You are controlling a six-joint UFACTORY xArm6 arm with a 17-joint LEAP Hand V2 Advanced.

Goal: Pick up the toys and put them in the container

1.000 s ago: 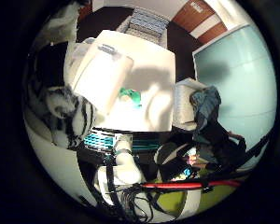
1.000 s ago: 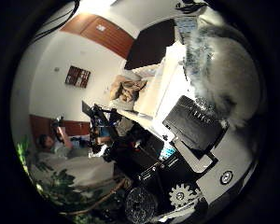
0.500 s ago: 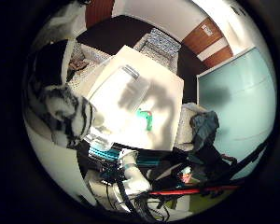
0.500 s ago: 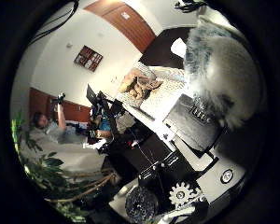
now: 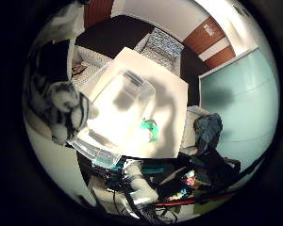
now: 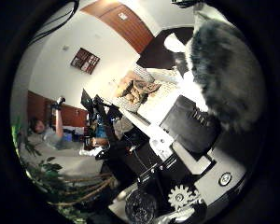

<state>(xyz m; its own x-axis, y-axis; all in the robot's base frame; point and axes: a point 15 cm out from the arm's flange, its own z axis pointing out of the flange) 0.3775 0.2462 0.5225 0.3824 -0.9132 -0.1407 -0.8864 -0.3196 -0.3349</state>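
Observation:
A grey and white striped plush toy (image 6: pixel 219 70) fills much of the right thumb side palm view, pressed close to the palm. My hand (image 6: pixel 191 126) is curled on it and carries it above the white table (image 5: pixel 170 85). In the right little finger side palm view the same plush (image 5: pixel 55 108) hangs beside a clear plastic container (image 5: pixel 118 118) that stands on the table. A small green toy (image 5: pixel 151 128) lies on the table next to the container. A brown plush toy (image 6: pixel 135 91) lies farther off beyond the table.
A white chair with clothes on it (image 5: pixel 209 127) stands by the table's edge. A patterned armchair stands on the dark floor beyond the table. A cluttered desk (image 6: pixel 103 117) and green plants (image 6: pixel 42 177) stand at the side of the room.
The whole picture has shifted, so the hand has moved over the table. The clear container is now larger and closer under the palm. The striped plush stays in the hand.

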